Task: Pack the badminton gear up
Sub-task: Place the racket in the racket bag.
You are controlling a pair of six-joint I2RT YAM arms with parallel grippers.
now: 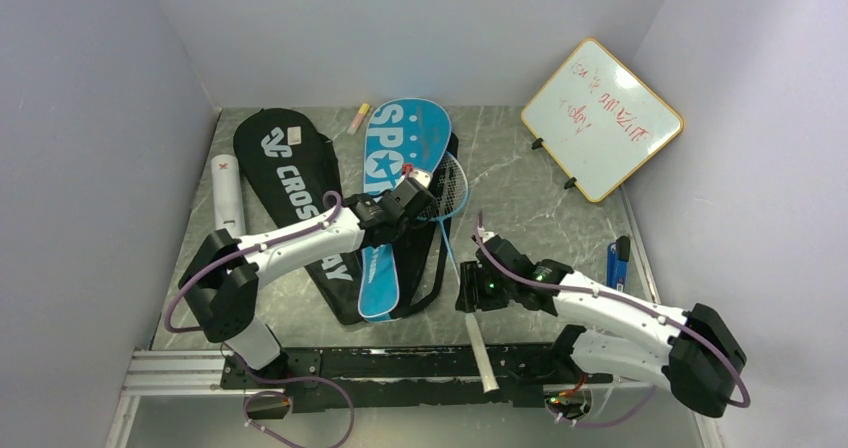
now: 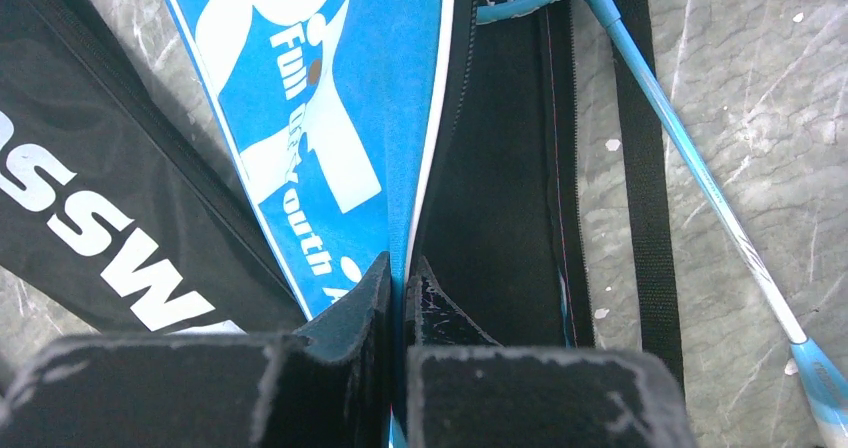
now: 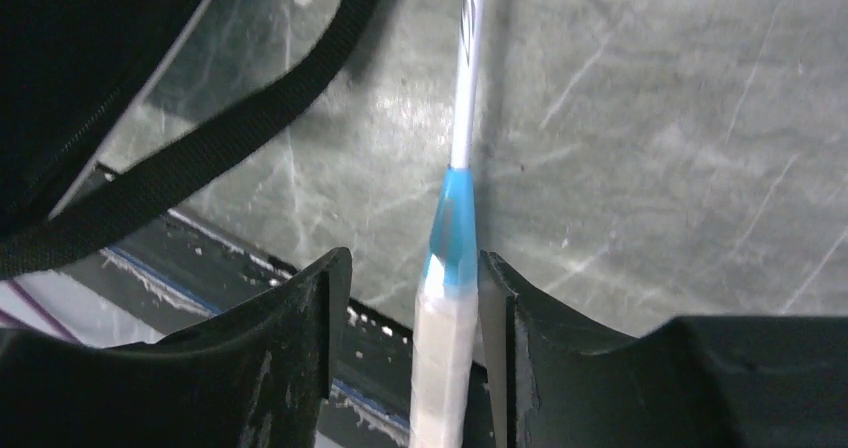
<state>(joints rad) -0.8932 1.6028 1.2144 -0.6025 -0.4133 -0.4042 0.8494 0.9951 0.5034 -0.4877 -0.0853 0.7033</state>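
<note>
the grey marbled table [image 1: 520,218] carries everything. the biggest pieces on it are the black "crossway" racket cover [image 1: 285,173] at the left and, just beside it, the blue "sport" racket cover [image 1: 400,148].

the light-blue racket [image 2: 700,168] lies along the blue cover's right edge, with its head up by the wide end. its white-wrapped handle reaches down over the black rail [image 1: 400,363] at the near edge.

my left gripper [image 2: 397,298] has its jaws together, pinched on the white-trimmed edge of the blue cover. dark lining shows beside it — i take that as holding the mouth open. my right gripper [image 3: 412,268] straddles the handle just below its blue cone, jaws apart, nothing clamped.

i judge the step in hand to be feeding the racket into that cover. to do it well i'd close squarely on the grip and keep the left pinch firm. then i'd slide the racket sideways under the flap — minding the loose black strap [image 3: 250,138] by the shaft, which could snag.
</note>
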